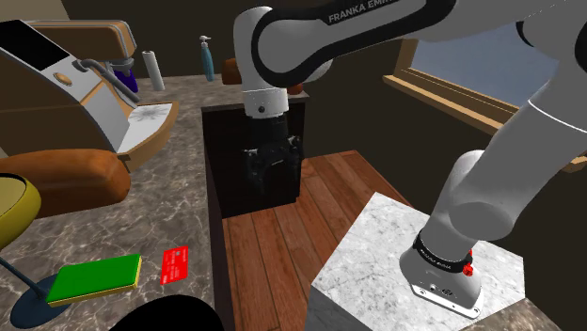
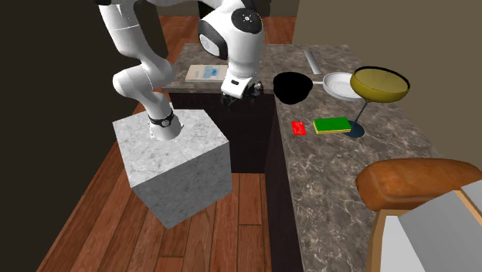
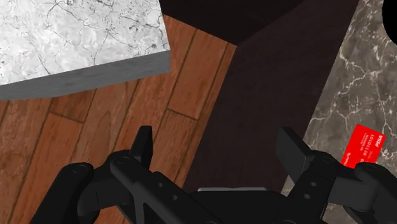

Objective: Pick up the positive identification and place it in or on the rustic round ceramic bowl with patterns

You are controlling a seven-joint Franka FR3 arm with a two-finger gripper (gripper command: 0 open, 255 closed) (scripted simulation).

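Observation:
A small red card (image 1: 175,263) with white print lies flat on the dark marble counter (image 1: 179,197), next to a green block with a yellow underside (image 1: 94,279). The red card (image 2: 300,128) also lies between the counter's edge and the green block (image 2: 333,125). A round black bowl (image 2: 293,87) stands on the counter beyond the card. My gripper (image 1: 273,162) hangs open and empty beside the counter's edge, over the dark cabinet side and wood floor. In the wrist view the card (image 3: 364,146) lies just outside one fingertip of the gripper (image 3: 218,149).
A yellow stemmed bowl (image 2: 378,85) on a blue foot and a pale pan (image 2: 340,83) stand near the black bowl. A brown loaf (image 1: 61,179), an appliance (image 1: 66,75) and a bottle (image 1: 206,58) sit further along. The marble stand (image 1: 414,254) rests on the floor.

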